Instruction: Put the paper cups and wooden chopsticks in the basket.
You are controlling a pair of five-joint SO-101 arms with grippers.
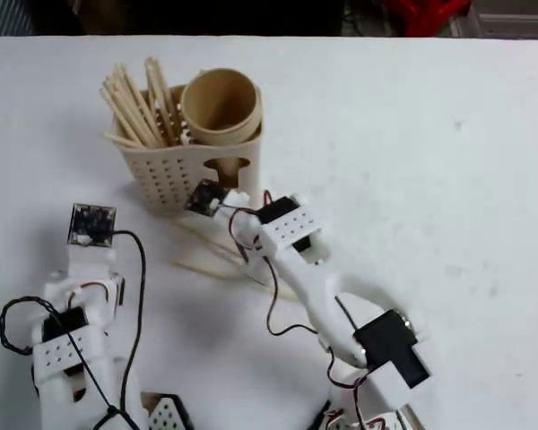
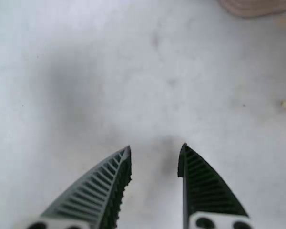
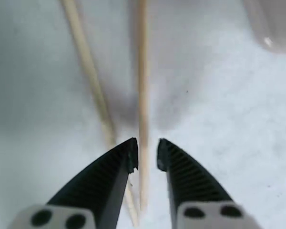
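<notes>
- Right wrist view: right gripper (image 3: pixel 148 155) narrowly parted, straddling one loose chopstick (image 3: pixel 142 71) without gripping; second chopstick (image 3: pixel 86 62) just beside.
- Left gripper (image 2: pixel 155 160) agape, empty.
- Basket (image 1: pixel 175 179), far left, holds paper cup (image 1: pixel 220 107).

chopsticks (image 3: pixel 142 71): pale bare wood, matt
paper cup (image 1: pixel 220 107): brown paper, matt
basket (image 1: pixel 184 175): cream plastic, smooth
counter (image 1: pixel 430 179): white, matt
jaws: dark ribbed plastic
</notes>
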